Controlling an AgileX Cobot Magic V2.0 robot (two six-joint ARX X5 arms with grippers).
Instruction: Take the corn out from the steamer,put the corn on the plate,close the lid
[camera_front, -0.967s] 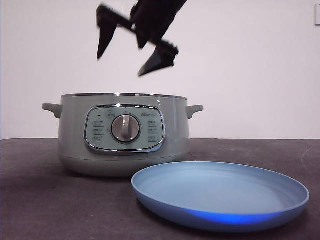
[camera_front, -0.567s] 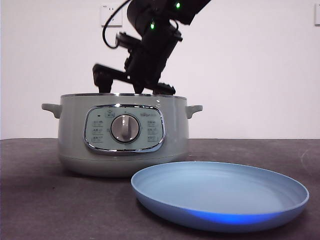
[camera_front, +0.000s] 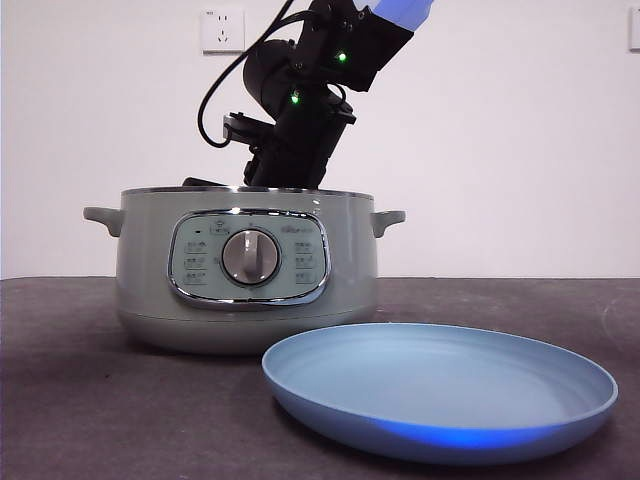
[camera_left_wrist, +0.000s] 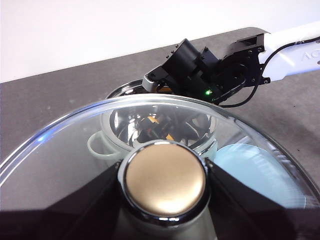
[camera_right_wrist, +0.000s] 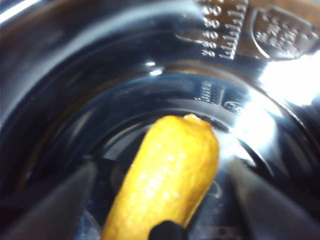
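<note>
The yellow corn lies on the dark inner floor of the sage-green steamer. My right gripper is down inside the pot, its jaws open and standing on either side of the corn without touching it. In the front view only its arm shows above the rim. My left gripper is shut on the knob of the glass lid and holds it up, off the steamer. The blue plate lies empty in front of the pot, to its right.
A wall socket is on the white wall behind. The right arm and its cable reach over the pot's opening. Dark tabletop surrounds the pot and the plate.
The right gripper has come down from above the pot into it; its jaws have dropped below the rim out of the front view.
</note>
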